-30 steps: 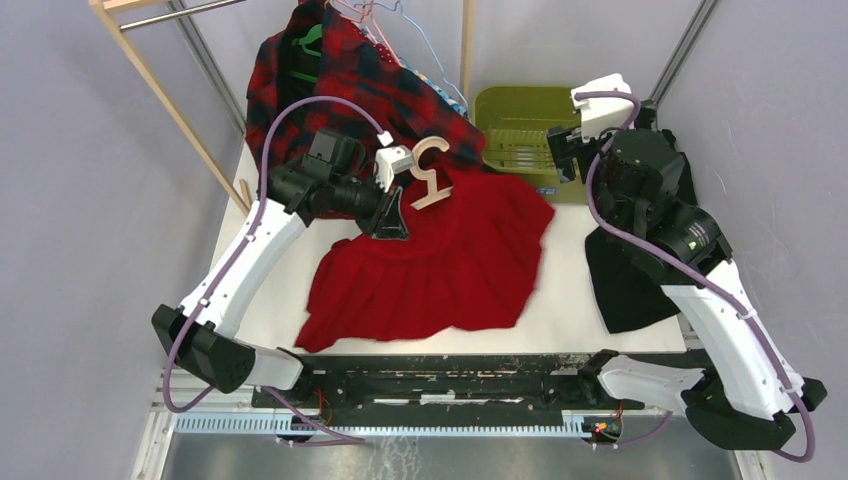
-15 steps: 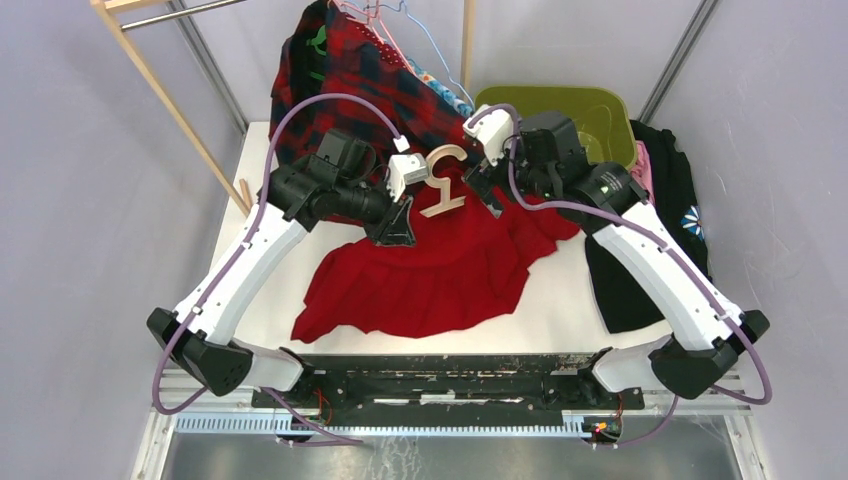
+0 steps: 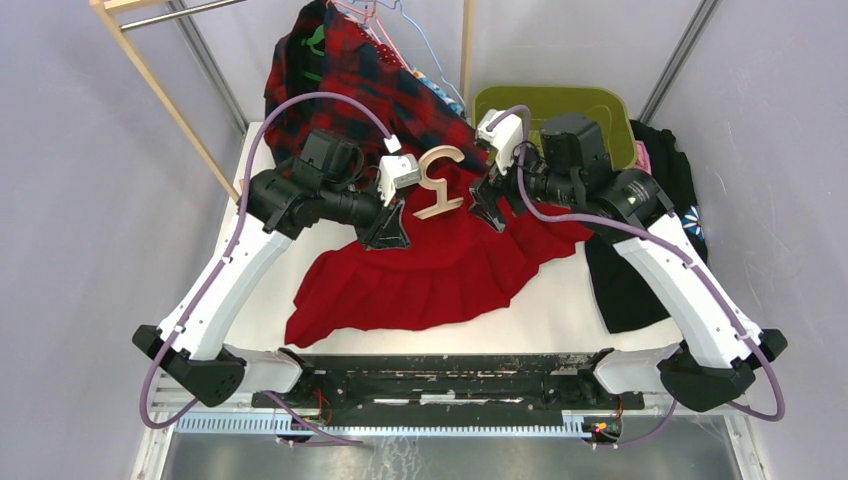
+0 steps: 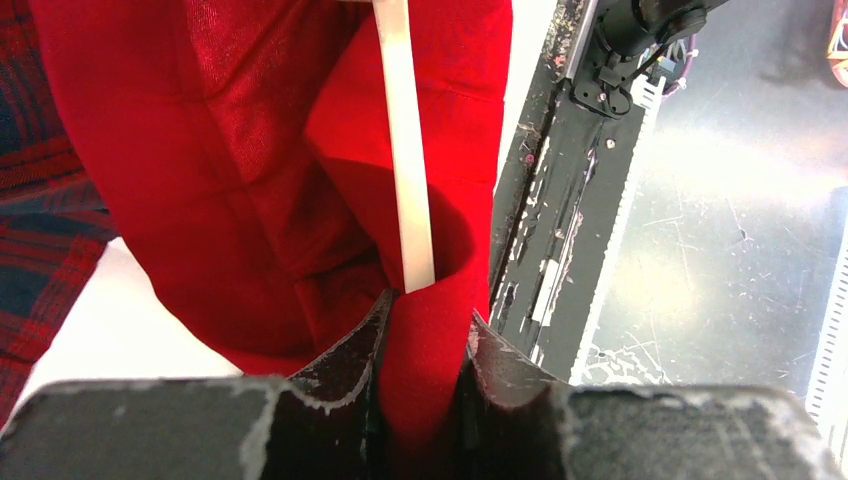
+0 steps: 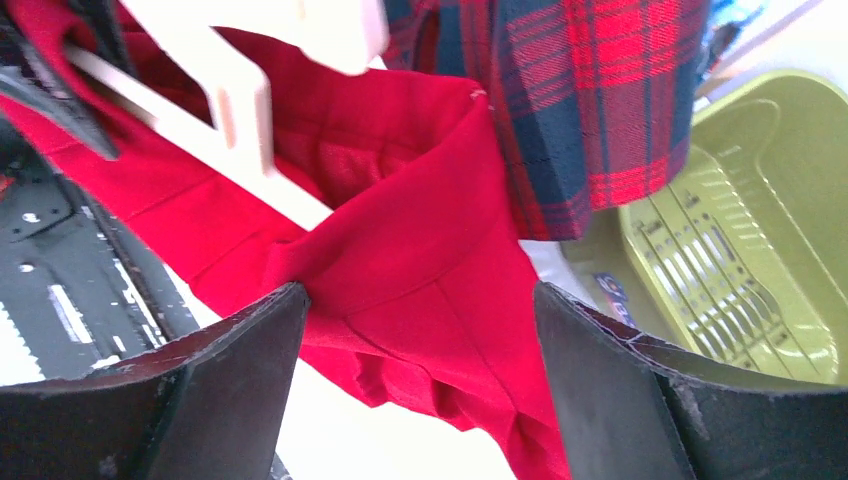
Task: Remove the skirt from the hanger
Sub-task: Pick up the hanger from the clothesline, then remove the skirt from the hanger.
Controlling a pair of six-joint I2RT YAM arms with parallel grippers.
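The left gripper [image 4: 425,318] pinches the red skirt [image 3: 425,270] at one end of the wooden hanger [image 3: 441,182]. The right gripper [image 5: 420,300], fingers spread, straddles the waistband right of the hanger. Below the hanger, the hem nearly reaches the front edge of the table [image 3: 570,300]. Cloth hides part of the hanger's bar.

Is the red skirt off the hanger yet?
Not yet. Done: the left hand is pinched shut on the skirt right by the hanger bar, holding the top up while the hem lies on the table. In hand: the right hand is open at the waistband, gripping nothing. Left: the hanger sits inside the waistband, so the skirt must slide off.
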